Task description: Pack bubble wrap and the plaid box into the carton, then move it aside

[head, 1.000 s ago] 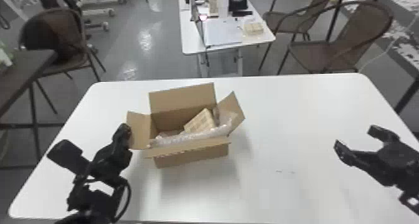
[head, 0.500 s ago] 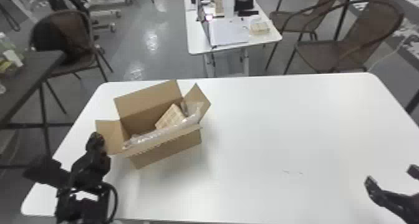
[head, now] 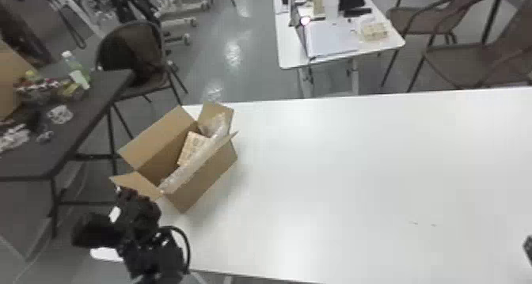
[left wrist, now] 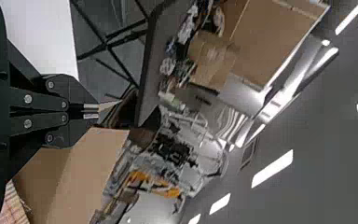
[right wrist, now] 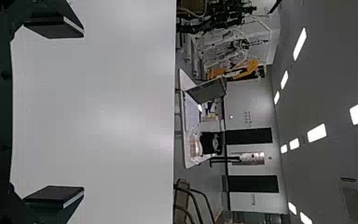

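The open carton (head: 208, 180) sits angled at the white table's left end in the head view. Inside, the plaid box (head: 192, 146) leans behind bubble wrap (head: 186, 171) that runs along the front wall and up the right flap. My left gripper (head: 122, 191) is at the carton's left flap, shut on it; in the left wrist view, the flap's tip pokes out past the left gripper (left wrist: 91, 111), and the plaid box (left wrist: 13, 204) shows in the corner. At the head view's right edge is my right gripper (head: 528, 248). The right wrist view has the right gripper (right wrist: 83, 112) wide open over bare tabletop.
A dark side table (head: 91, 101) holding bottles and clutter stands left of the white table (head: 348, 164). Behind are chairs and a small white table (head: 291, 57) with papers. Bare tabletop lies right of the carton.
The carton has slid left across the table and turned, with my left gripper on its flap. The head view has swung, and my right arm has slipped toward its right edge.
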`<state>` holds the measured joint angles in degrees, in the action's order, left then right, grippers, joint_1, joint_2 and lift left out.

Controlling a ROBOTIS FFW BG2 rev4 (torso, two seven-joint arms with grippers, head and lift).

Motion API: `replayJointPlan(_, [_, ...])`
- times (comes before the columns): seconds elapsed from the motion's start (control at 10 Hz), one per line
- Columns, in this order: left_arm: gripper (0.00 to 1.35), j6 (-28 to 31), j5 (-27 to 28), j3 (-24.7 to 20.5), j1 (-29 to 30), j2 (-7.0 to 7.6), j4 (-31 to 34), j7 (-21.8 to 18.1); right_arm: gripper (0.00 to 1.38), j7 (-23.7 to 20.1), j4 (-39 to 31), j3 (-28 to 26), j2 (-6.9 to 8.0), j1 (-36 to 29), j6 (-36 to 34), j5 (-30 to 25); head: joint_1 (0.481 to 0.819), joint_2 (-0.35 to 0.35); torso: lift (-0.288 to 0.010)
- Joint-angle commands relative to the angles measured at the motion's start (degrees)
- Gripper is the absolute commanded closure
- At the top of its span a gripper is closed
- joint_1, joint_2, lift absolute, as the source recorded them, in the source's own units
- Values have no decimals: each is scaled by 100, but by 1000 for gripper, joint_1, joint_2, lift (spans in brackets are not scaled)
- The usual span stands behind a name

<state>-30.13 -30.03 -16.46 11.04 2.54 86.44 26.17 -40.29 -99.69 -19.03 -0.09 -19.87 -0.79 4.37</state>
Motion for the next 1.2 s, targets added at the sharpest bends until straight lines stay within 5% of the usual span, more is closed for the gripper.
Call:
replayJointPlan(0.0, [1213, -458, 173, 29, -111, 18, -189, 451, 111, -6, 11, 75, 14, 62, -61, 11, 695, 330, -102])
replayJointPlan(0.2, [1213, -950, 225, 240, -287, 168, -444, 1294, 111, -14, 46, 146, 14, 115, -149, 29, 695, 350, -102])
replayJointPlan(0.3, [1205, -1091, 181, 248, -331, 194, -532, 1391, 111, -14, 46, 163, 14, 141, -176, 29, 695, 350, -102])
replayJointPlan(0.5, [874, -1399, 6, 574, -287, 414, -585, 1382, 111, -14, 81, 163, 14, 132, -220, 90, 695, 350, -102])
replayJointPlan(0.6, [524, -1645, -179, 881, -225, 599, -585, 1382, 111, -23, 99, 163, 14, 124, -246, 99, 695, 350, -102])
replayJointPlan(0.7, [309, -1882, -144, 1040, -120, 757, -470, 1268, 111, -23, 107, 172, 14, 106, -246, 108, 695, 350, -102])
replayJointPlan(0.9, [300, -1671, 217, 1004, 460, 1020, 540, 978, 111, -14, 55, 172, 14, 36, -220, 90, 695, 350, -102])
replayJointPlan(1.1, [300, -731, 779, 1031, 1181, 1056, 1745, 310, 111, 3, -112, 172, 14, -105, -79, 55, 695, 333, -102])
